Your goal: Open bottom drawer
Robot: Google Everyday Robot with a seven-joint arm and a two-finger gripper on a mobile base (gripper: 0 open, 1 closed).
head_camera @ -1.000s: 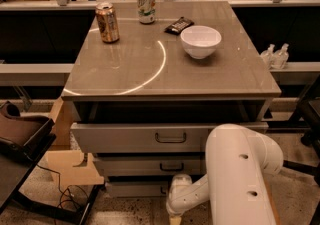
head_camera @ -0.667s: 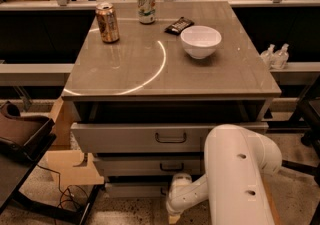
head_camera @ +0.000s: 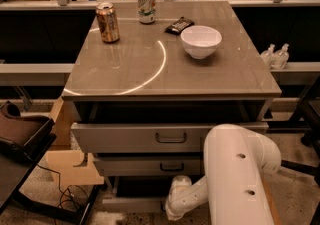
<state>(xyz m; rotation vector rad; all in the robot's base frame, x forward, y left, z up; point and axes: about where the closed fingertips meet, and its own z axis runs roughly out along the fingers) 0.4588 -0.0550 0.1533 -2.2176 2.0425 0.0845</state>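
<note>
bottom drawer (head_camera: 132, 203) lower centre of frame | hand (head_camera: 175, 208) at its middle, seemingly by the handle; whether it grips, cannot tell | keep your pull straight out and level

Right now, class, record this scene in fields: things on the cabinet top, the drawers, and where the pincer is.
on top: brown can, green can, white bowl, dark packet
top drawer: pulled part-way out
middle drawer: handle showing
bottom drawer: lowest front, handle partly visible
pincer: low at the white arm's end, by the bottom drawer's front
</note>
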